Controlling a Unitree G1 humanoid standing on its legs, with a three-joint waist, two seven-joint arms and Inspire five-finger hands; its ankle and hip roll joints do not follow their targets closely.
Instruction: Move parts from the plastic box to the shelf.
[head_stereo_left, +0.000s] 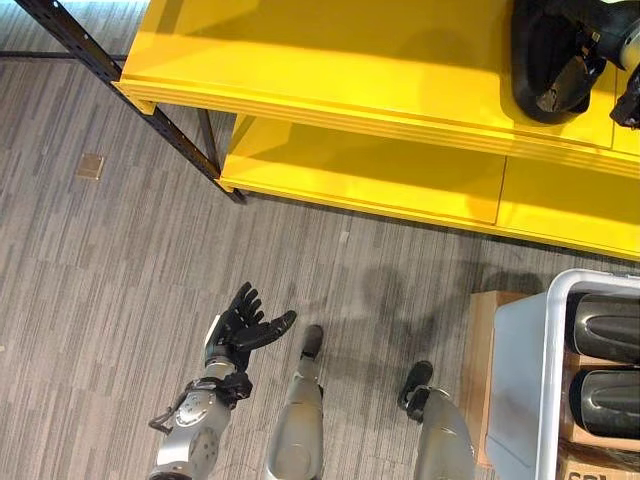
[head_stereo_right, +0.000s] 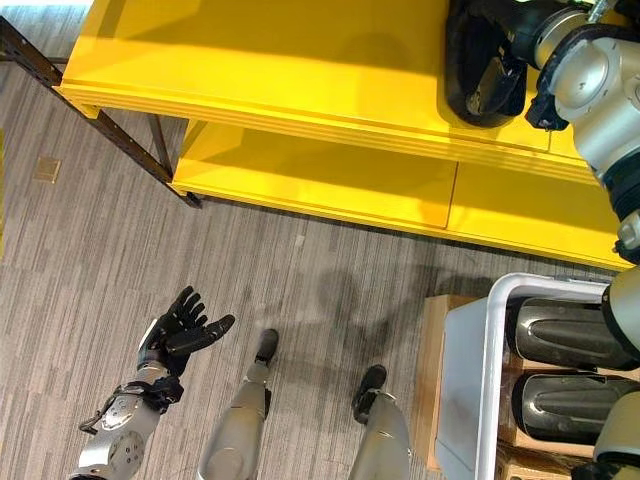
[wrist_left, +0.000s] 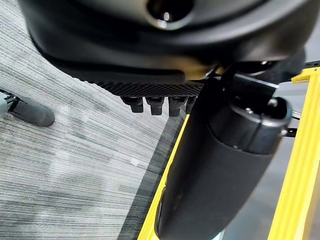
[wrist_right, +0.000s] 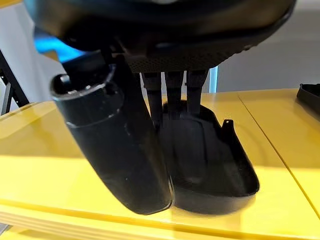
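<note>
A black moulded part (head_stereo_left: 540, 70) lies on the top level of the yellow shelf (head_stereo_left: 330, 50), at its right end. My right hand (head_stereo_right: 515, 25) is on it. In the right wrist view the fingers (wrist_right: 172, 95) reach into the part's hollow (wrist_right: 215, 165) and the thumb (wrist_right: 115, 145) stands outside its wall, letting go of it as the hand opens. The white plastic box (head_stereo_left: 555, 350) stands at the lower right with two black parts (head_stereo_left: 605, 328) (head_stereo_left: 605, 400) inside. My left hand (head_stereo_left: 240, 325) hangs open over the floor at the lower left, holding nothing.
A lower yellow shelf level (head_stereo_left: 370, 170) lies beneath the top one. A black slanted brace (head_stereo_left: 120, 80) runs down the shelf's left end. Another dark part (wrist_right: 310, 95) lies further right on the top level. A cardboard box (head_stereo_left: 482, 350) supports the plastic box.
</note>
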